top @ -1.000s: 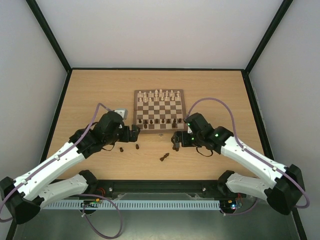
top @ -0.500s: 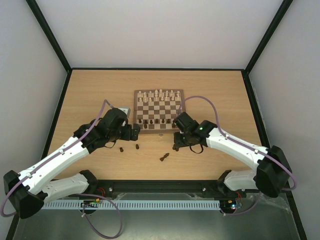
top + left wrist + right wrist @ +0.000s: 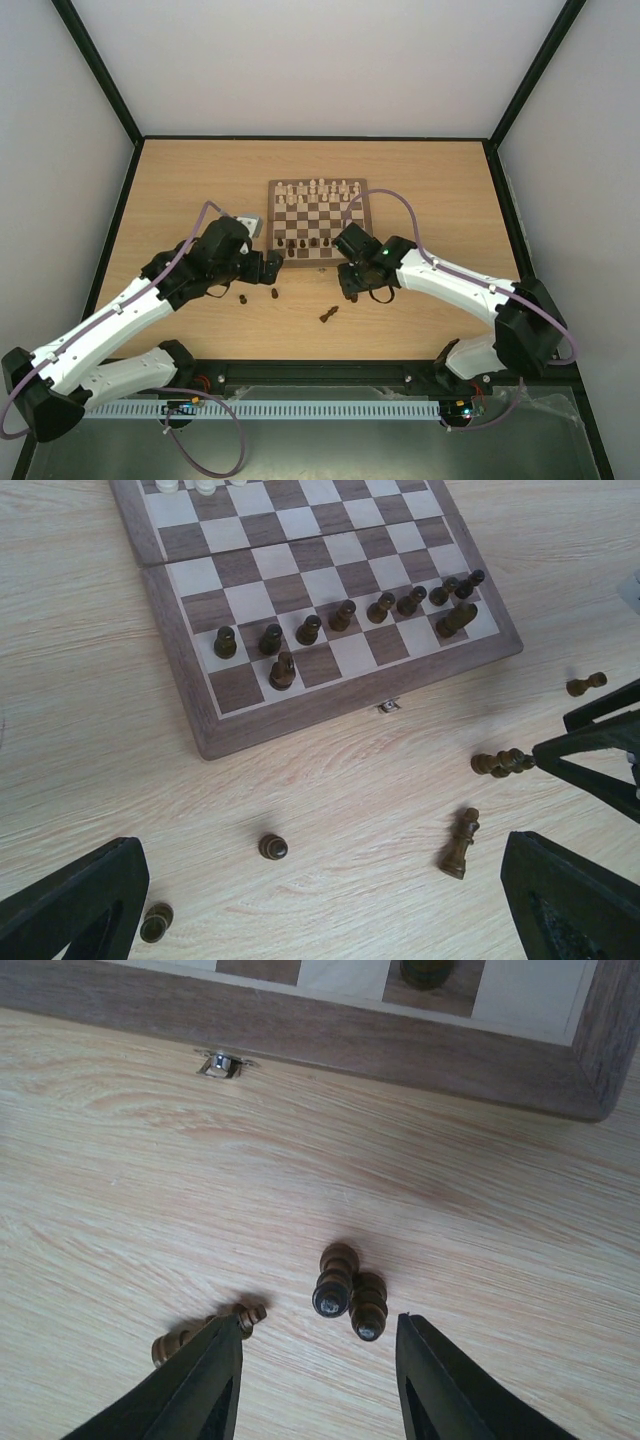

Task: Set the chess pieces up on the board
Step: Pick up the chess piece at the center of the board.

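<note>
Pale wood-grain tabletop (image 3: 330,780), smooth with a soft sheen. Board (image 3: 187,680) of darker wood with a satin border and fine-grained cream and brown squares. Small shiny metal clasp (image 3: 222,1063) at eleven o'clock in the right wrist view. Dark chess pieces (image 3: 335,1282) of turned wood, polished and glinting on rounded tops. Matt black plastic fingers (image 3: 205,1390) at six o'clock. Glossy white arm shells (image 3: 110,325).

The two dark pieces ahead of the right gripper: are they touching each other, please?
Touching: the right wrist view shows one piece lying against the other, no gap.
</note>
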Motion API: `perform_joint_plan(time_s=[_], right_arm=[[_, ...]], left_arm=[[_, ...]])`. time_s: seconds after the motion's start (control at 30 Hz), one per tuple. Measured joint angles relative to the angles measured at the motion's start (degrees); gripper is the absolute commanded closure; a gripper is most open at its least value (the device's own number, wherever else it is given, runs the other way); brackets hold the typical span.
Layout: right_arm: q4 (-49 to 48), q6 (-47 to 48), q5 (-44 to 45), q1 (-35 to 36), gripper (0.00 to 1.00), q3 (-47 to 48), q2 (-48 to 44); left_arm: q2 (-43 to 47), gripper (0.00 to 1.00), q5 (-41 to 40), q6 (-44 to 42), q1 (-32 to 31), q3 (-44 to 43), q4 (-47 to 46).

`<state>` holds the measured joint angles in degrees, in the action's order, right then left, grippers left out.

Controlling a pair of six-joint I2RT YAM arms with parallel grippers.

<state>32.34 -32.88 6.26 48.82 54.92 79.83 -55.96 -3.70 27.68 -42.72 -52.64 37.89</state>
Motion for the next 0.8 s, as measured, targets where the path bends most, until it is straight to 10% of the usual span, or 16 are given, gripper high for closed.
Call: perform_joint_plan(time_s=[0.8], right_arm=[[1.2,-0.11,2.21,1.57,0.7,2.84,9.51]], left_arm=[[1.18,0.0,0.96,-0.33,0.04,0.33,-1.18]])
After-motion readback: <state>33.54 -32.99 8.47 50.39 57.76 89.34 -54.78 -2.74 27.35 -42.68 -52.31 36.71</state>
